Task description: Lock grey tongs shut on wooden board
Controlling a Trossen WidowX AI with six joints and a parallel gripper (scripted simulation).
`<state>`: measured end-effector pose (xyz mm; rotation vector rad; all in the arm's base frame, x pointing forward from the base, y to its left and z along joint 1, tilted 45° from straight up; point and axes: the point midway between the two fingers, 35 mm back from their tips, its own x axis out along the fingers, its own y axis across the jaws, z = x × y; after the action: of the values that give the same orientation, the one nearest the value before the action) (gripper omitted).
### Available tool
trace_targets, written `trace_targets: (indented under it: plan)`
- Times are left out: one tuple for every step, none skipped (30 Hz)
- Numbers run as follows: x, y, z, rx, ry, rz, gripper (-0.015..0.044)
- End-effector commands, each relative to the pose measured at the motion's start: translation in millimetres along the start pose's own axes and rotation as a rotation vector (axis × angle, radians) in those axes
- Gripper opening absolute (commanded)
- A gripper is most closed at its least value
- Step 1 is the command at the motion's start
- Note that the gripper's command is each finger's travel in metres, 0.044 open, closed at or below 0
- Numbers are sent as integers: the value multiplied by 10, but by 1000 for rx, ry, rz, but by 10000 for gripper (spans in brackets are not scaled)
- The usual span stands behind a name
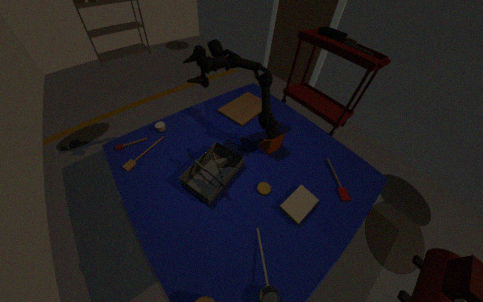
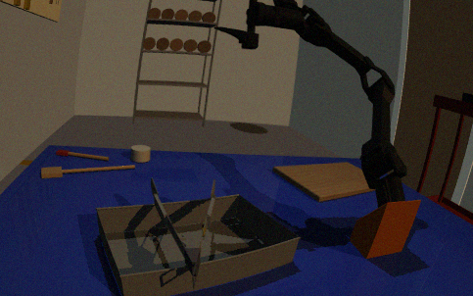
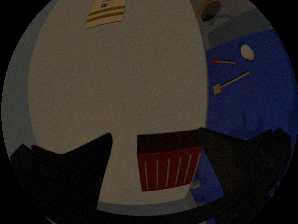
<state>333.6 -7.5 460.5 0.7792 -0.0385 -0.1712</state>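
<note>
The grey tongs (image 1: pixel 208 171) (image 2: pixel 171 227) lie open in a V across the roasting tin (image 1: pixel 193 190) (image 2: pixel 248 262). In the exterior view their hinge end is at the tin's near wall and the two arms spread toward the back, their ends showing above the far rim. The wooden board (image 1: pixel 243 107) (image 2: pixel 326 181) lies flat behind the tin, near the arm's base, with nothing on it. My gripper (image 1: pixel 187 70) (image 3: pixel 156 135) is open and empty, raised high above the table, away from tongs and board. One finger is cut off in the exterior view.
An orange wedge (image 1: pixel 273 143) (image 2: pixel 395 227) stands at the arm's base. A white pot (image 1: pixel 160 126) (image 2: pixel 140 154) and two long-handled utensils lie beyond the tin. A yellow disc (image 1: pixel 264 188), a cream block (image 1: pixel 299 204) and a red spatula (image 1: pixel 343 194) lie on the tin's other side.
</note>
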Motion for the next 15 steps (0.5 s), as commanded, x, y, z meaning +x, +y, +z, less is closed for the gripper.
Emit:
trace_targets:
  plan:
    - [412, -300, -423, 67, 109, -182, 440]
    - [508, -390, -540, 89, 134, -237, 440]
    - [599, -486, -663, 110, 157, -295, 440]
    - [683, -585, -787, 129, 178, -355, 440]
    - [759, -686, -910, 146, 196, -415, 440]
    - [829, -793, -1038, 163, 212, -478, 440]
    - [890, -903, -1166, 177, 224, -542, 440]
    - [944, -1014, -1292, 188, 234, -606, 440]
    - [980, -1120, -1427, 203, 246, -666, 440]
    - [1017, -1231, -1546, 210, 249, -729, 440]
    - [1047, -1343, -1664, 214, 250, -792, 440]
    - [1070, -1455, -1779, 216, 247, -855, 440]
    - [1086, -1566, -1890, 215, 242, -917, 440]
    - [1098, -1677, -1997, 212, 234, -975, 440]
    - [1101, -1784, -2099, 207, 224, -1034, 440]
